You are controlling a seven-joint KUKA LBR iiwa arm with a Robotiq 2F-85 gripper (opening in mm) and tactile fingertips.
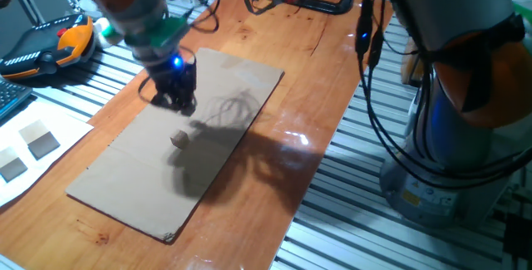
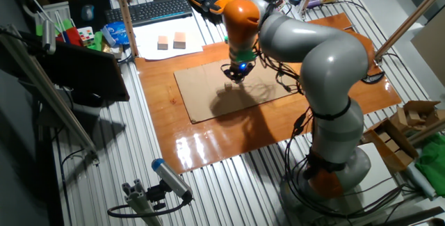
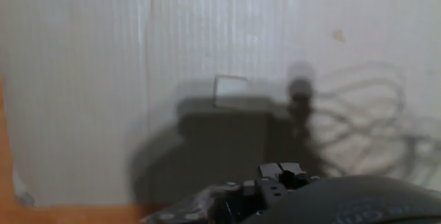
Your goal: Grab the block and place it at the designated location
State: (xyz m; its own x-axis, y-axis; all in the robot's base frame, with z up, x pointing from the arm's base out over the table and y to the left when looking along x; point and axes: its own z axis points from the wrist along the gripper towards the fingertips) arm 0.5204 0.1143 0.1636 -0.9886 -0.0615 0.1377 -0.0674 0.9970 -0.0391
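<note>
The gripper (image 1: 179, 102) is held above the cardboard sheet (image 1: 125, 170), nothing visibly grasped; it is nearly closed. The block (image 1: 179, 139) lies on the sheet, just beside the gripper, apart from it.

A robotics lab or workshop: the wooden worktop (image 1: 332, 79) rests on slotted aluminium rails (image 1: 357, 212), loose black cables (image 1: 374, 95) hang just beside the arm (image 2: 306, 52), and beyond the jaws lie a keyboard (image 2: 149, 8), an orange control pendant (image 1: 50, 46) and a clamp (image 1: 320, 2).
</note>
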